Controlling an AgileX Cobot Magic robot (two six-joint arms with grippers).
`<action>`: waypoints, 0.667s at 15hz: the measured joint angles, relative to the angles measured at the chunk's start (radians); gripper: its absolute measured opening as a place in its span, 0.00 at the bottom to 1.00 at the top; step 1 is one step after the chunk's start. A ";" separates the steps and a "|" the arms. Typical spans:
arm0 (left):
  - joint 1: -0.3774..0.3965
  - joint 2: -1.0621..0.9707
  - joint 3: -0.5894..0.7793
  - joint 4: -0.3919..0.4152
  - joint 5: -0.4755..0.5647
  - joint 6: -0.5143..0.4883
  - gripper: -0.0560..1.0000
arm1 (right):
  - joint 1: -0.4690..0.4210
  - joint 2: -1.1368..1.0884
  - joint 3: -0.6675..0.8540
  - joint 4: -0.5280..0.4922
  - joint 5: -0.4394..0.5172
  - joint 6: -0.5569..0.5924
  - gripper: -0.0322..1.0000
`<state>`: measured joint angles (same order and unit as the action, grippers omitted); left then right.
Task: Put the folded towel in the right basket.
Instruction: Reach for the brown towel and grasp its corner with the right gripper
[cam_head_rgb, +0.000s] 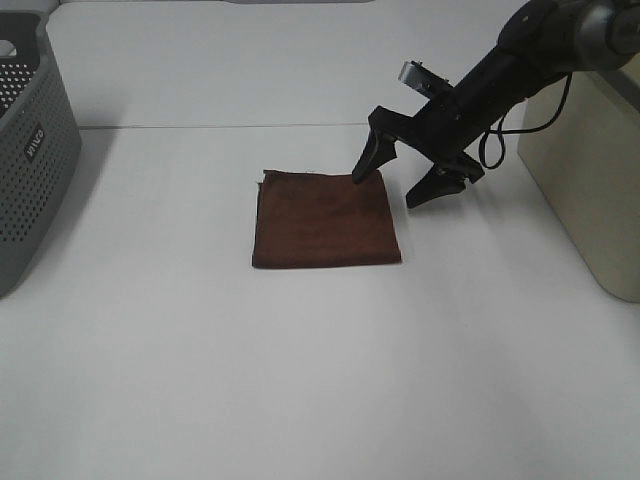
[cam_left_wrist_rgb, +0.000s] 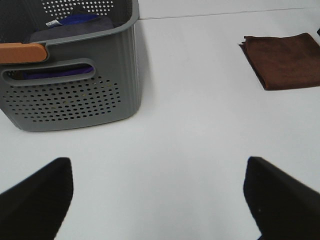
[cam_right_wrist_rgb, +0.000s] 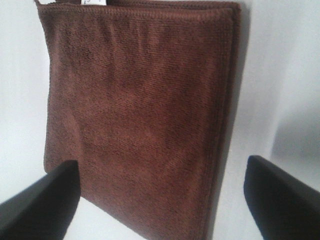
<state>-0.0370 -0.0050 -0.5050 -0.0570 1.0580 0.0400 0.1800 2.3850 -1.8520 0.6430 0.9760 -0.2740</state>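
Observation:
A folded brown towel lies flat on the white table, near the middle. It also shows in the right wrist view and at the far edge of the left wrist view. My right gripper is open just above the towel's far right corner, one finger over the towel and one beside it on the table side. The right basket is a beige bin at the right edge. My left gripper is open and empty, out of the high view.
A grey perforated basket stands at the left edge; in the left wrist view it holds purple cloth and has an orange piece on its rim. The table's back edge runs behind the towel.

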 joint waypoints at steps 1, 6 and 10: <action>0.000 0.000 0.000 0.000 0.000 0.000 0.88 | 0.002 0.008 0.000 0.003 -0.007 0.000 0.84; 0.000 0.000 0.000 0.000 0.000 0.000 0.88 | 0.029 0.057 -0.009 0.015 -0.015 -0.009 0.82; 0.000 0.000 0.000 0.000 0.000 0.000 0.88 | 0.086 0.072 -0.009 0.015 -0.087 -0.011 0.52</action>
<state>-0.0370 -0.0050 -0.5050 -0.0570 1.0580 0.0400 0.2660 2.4570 -1.8610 0.6580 0.8890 -0.2850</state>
